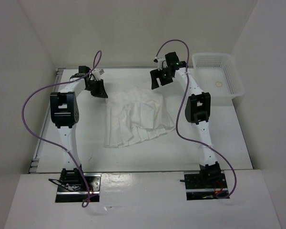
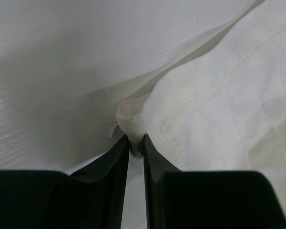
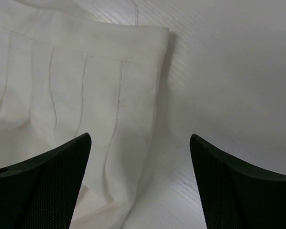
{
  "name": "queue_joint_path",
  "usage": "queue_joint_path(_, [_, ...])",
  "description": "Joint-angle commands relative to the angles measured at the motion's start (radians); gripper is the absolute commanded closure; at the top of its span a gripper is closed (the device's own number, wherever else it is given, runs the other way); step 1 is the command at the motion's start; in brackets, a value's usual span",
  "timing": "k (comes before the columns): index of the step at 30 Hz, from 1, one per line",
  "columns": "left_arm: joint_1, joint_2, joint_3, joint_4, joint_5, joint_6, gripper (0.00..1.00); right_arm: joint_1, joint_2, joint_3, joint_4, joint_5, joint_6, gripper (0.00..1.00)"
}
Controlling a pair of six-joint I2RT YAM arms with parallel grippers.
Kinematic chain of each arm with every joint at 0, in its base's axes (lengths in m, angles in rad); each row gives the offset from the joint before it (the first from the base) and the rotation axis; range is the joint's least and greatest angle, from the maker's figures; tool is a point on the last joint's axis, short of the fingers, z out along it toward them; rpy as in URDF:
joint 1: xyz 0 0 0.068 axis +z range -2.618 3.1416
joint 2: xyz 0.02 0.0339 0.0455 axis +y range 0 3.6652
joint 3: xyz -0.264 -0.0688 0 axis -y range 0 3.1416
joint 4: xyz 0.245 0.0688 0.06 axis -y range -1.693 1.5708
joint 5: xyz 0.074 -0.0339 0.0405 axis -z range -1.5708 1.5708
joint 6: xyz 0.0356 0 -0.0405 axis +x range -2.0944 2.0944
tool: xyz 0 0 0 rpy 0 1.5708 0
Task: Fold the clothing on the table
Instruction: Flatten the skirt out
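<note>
The left gripper (image 2: 136, 143) pinched the skirt (image 2: 219, 109) at its far left corner. The right gripper (image 3: 140, 143), wide open, should grab its corner before lifting.

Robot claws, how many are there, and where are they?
2. The left claw pinches the skirt at its far left corner. The right claw hangs open over the skirt's far right corner. None seem hidden.

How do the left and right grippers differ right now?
The left gripper is nearly shut, pinching a corner of the skirt; the right gripper is wide open, gripping nothing. The left gripper touches cloth; the right gripper straddles the skirt's edge, apparently above it. Both reach the skirt's far side.
</note>
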Motion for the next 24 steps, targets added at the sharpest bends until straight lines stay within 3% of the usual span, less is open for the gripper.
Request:
queue_joint_path(1, [-0.042, -0.024, -0.018, -0.022, 0.022, 0.059, 0.75, 0.015, 0.021, 0.092, -0.016, -0.041, 0.004, 0.12])
queue_joint_path(12, [-0.117, -0.033, -0.027, -0.051, -0.036, 0.131, 0.75, -0.01, 0.133, 0.193, -0.027, -0.032, -0.005, 0.2])
queue_joint_path(24, [-0.117, -0.064, -0.069, -0.051, -0.079, 0.14, 0.75, -0.131, 0.06, 0.137, -0.029, 0.002, -0.024, 0.21])
